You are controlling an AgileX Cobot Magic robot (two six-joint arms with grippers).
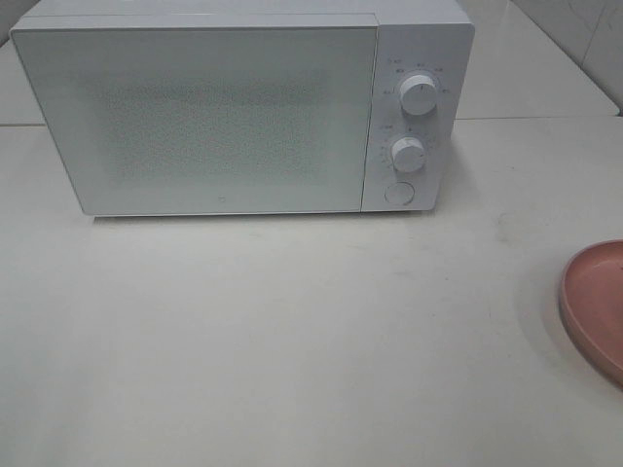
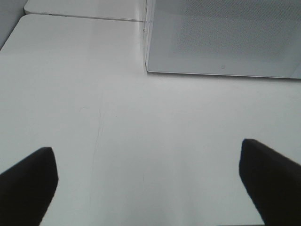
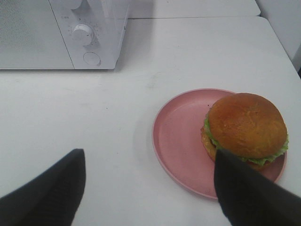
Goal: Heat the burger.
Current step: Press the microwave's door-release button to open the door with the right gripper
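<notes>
Hovering above the bench (image 1: 292,341), I am carrying nothing in either arm. My left gripper (image 2: 148,186) is hanging with its fingers wide apart over bare bench, near the front left corner of the microwave (image 1: 224,117). My right gripper (image 3: 150,188) is also standing apart, empty, just near of the pink plate (image 3: 181,141) on the right of the bench. The burger (image 3: 247,127) is sitting off-centre on that plate, upright, bun on top, well apart from the microwave. The high view cuts it off, showing only the plate's left rim.

The microwave door (image 1: 204,117) is lying flush and shut, so I am judging that getting it open is the step in hand. No handle is showing on it. The round button (image 1: 399,193) below the two knobs (image 1: 419,94) is probably the release, though I cannot be sure. I am planning to press it squarely with one fingertip, without brushing the knobs, and to keep my left arm out of the door's swing.

For the burger, I am thinking of closing on the stack from both sides, low enough to catch patty and bun together. A gentle squeeze should stop the layers sliding or the plate dragging along.
</notes>
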